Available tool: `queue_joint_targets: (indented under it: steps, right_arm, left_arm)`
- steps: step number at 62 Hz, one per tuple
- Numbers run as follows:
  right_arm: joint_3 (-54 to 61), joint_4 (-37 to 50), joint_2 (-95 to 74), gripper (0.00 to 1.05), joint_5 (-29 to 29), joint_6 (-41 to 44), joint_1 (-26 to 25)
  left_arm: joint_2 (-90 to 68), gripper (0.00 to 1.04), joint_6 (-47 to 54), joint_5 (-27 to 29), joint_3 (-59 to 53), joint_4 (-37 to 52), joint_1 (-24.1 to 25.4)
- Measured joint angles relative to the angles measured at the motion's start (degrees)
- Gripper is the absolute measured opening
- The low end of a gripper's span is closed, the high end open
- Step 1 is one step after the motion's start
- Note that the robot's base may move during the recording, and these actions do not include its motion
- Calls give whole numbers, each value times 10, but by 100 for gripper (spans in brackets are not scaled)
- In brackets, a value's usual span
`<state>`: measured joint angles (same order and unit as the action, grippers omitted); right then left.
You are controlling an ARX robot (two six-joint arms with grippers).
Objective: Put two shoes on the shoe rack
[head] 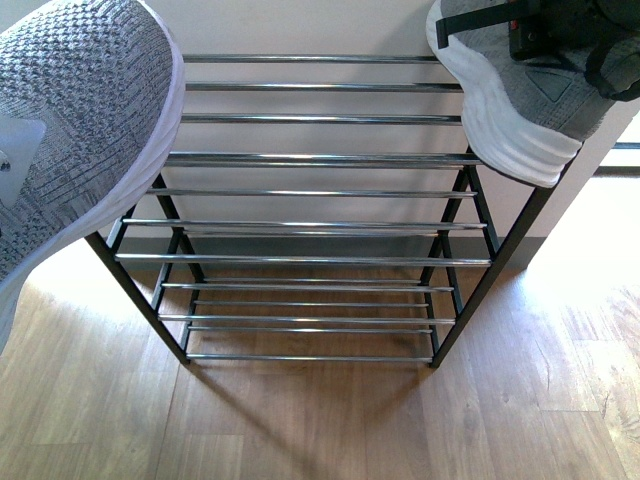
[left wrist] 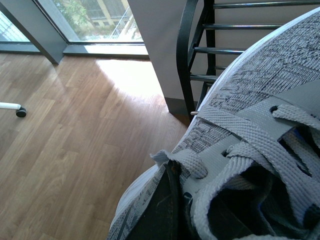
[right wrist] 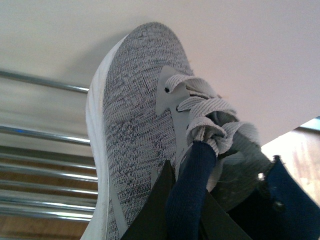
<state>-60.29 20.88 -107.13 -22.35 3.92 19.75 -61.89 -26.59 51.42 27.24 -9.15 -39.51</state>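
Front: left sneaker (head: 80, 120) hangs over left end of shoe rack (head: 310, 160), right sneaker (head: 510, 100) over its right end. Left wrist: left pincer (left wrist: 165, 210) clamps that shoe at its opening; move inboard before lowering. Right wrist: right pincer (right wrist: 187, 210) grips navy tongue; set sole flat across rods.

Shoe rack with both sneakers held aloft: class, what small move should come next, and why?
Probably lower the right sneaker onto the top rods of the shoe rack: its sole seems to hang just over their right end, and every visible tier is bare.
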Motion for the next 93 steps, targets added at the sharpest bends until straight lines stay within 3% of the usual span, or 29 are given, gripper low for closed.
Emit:
queue_joint_targets:
  steps: [11,26,39,47,58,62,69,78,93]
  right_arm:
    - [-9,-11,-10,4,24,-46,1]
    - [-17,-26,-5,42,86,-164,-13]
    - [-9,-78,52,79,190,-318,-26]
    - [2,-103,101,97,237,-370,-39]
    - [64,-79,200,95,194,-349,-83]
    - [123,33,247,86,153,-270,-106]
    - [213,175,309,69,148,-141,-130]
    - [304,220,348,46,166,-71,-135]
    - [409,245,421,5,179,-47,-155]
  left_arm:
    - [0,2,0,0,0,0,0]
    - [0,2,0,0,0,0,0]
    - [0,2,0,0,0,0,0]
    - [0,2,0,0,0,0,0]
    - [0,2,0,0,0,0,0]
    - [0,2,0,0,0,0,0]
    - [0,2,0,0,0,0,0]
    - [0,2,0,0,0,0,0]
    - [0,2,0,0,0,0,0]
